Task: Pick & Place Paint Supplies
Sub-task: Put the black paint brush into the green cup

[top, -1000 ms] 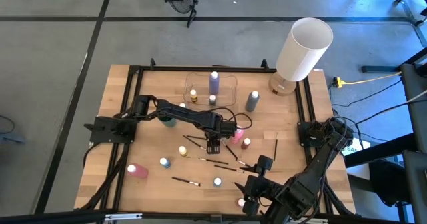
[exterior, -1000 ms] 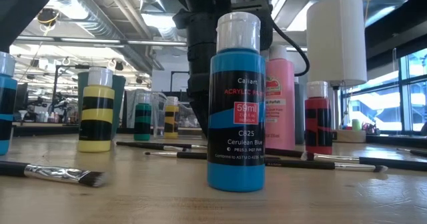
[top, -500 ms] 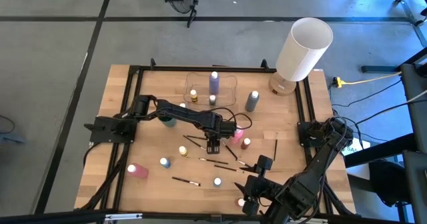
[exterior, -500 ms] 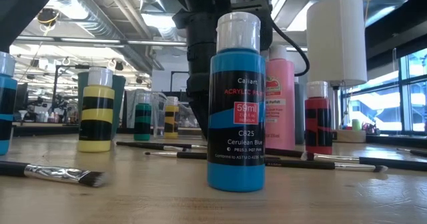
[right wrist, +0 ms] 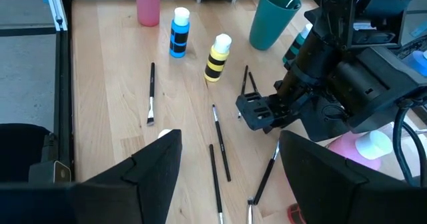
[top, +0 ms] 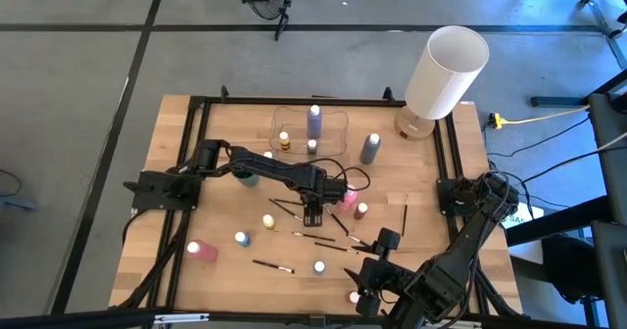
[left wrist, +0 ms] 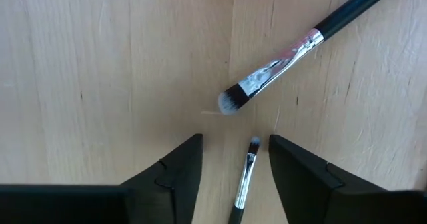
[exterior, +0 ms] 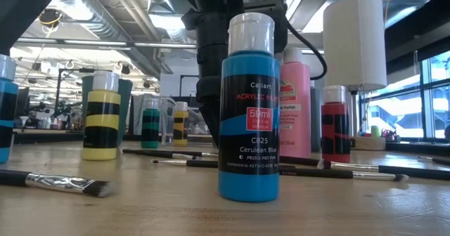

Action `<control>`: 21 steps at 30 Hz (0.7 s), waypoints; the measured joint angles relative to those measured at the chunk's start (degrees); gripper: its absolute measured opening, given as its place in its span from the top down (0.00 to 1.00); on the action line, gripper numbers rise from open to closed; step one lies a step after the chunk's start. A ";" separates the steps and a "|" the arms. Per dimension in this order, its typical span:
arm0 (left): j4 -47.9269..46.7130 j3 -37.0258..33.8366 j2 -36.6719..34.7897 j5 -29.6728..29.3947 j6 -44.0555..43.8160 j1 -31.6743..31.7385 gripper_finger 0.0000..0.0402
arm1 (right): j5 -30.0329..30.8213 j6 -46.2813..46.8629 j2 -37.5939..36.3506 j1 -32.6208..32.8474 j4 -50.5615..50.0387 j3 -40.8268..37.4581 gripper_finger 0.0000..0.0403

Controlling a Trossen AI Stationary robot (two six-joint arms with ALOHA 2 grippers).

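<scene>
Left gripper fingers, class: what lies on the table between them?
In the left wrist view, a thin paintbrush lies on the wood between the left gripper's open fingers, tip pointing away, not yet pinched.

I read this as a robotics lab in an open industrial hall; the wooden table (top: 176,123) at centre frame sits inside a black metal frame (top: 294,101) on a grey concrete floor (top: 78,65) crossed by dark lines; a yellow cable (top: 539,119) trails off at right; the low view shows exposed ceiling ducts (exterior: 91,25) at upper left, strip lights (exterior: 165,18) at top, large windows (exterior: 429,88) at right.
</scene>
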 joint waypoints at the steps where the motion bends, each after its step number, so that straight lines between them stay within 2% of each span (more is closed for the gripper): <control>1: 0.03 0.00 0.00 0.00 0.00 -0.02 0.61 | 0.00 0.00 0.00 -0.01 0.00 0.00 0.36; 21: 0.15 0.00 -0.02 -0.07 -0.48 0.04 0.75 | 0.00 0.00 0.00 -0.02 0.00 0.00 0.36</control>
